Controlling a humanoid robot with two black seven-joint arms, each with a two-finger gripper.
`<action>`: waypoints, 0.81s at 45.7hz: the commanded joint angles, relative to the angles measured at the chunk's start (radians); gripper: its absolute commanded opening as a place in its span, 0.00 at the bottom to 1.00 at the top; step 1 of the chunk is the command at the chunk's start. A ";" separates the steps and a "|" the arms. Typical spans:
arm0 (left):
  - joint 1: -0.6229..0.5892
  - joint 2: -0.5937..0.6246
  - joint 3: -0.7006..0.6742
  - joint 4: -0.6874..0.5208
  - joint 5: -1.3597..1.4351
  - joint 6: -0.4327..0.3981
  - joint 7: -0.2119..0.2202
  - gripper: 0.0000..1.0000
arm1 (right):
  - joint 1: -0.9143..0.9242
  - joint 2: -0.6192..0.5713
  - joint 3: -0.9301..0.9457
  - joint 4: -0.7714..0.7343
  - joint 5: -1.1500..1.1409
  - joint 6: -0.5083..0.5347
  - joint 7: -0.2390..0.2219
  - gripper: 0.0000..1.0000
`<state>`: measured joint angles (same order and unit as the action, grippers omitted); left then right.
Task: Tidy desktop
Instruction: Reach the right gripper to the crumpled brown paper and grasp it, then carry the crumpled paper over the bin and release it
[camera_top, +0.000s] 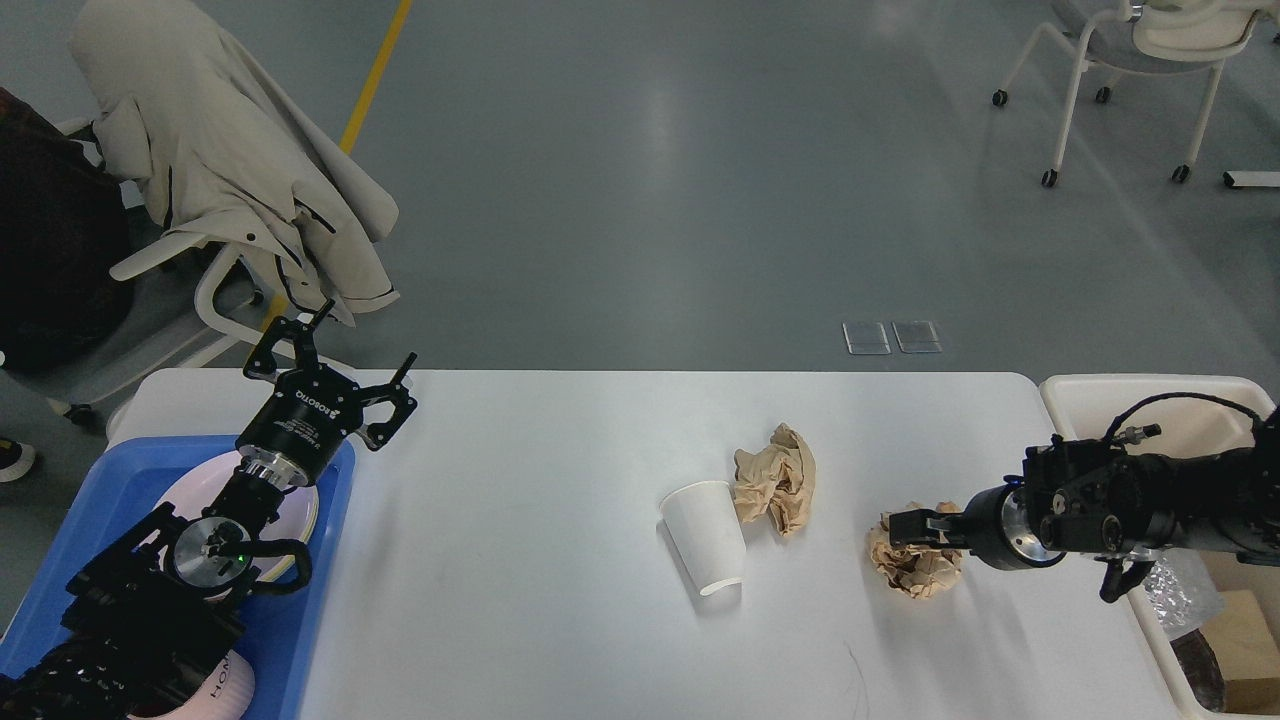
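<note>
The white desktop (520, 560) holds a white paper cup (705, 535) lying on its side, a crumpled brown paper (775, 478) touching the cup, and a crumpled brown paper ball (915, 572) to the right. My right gripper (905, 526) comes in from the right and sits on the top of that ball. Its dark fingers cannot be told apart. My left gripper (367, 332) is open and empty above the far left corner of the desktop, over the back edge of the blue tray (110, 480).
The blue tray holds a white plate (300, 505) and a mug (232, 685), under my left arm. A cream bin (1090, 395) with a silvery bag (1180, 595) stands off the right edge. A chair with a coat (230, 170) stands behind the table at far left.
</note>
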<state>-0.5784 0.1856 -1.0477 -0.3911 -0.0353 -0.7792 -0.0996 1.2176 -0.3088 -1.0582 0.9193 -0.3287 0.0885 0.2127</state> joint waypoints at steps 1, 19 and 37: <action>0.000 0.000 0.000 0.000 0.000 0.000 0.000 1.00 | -0.050 0.000 0.041 -0.042 0.005 -0.007 -0.010 1.00; 0.000 0.000 0.000 0.000 0.000 0.000 0.000 1.00 | -0.053 -0.001 0.072 -0.042 0.013 -0.013 -0.010 0.00; 0.000 0.000 0.000 0.000 0.000 0.000 0.000 1.00 | 0.236 -0.156 -0.055 0.194 0.046 0.125 0.046 0.00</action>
<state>-0.5783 0.1854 -1.0477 -0.3911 -0.0360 -0.7792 -0.0997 1.2796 -0.3898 -1.0340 0.9844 -0.2760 0.1330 0.2243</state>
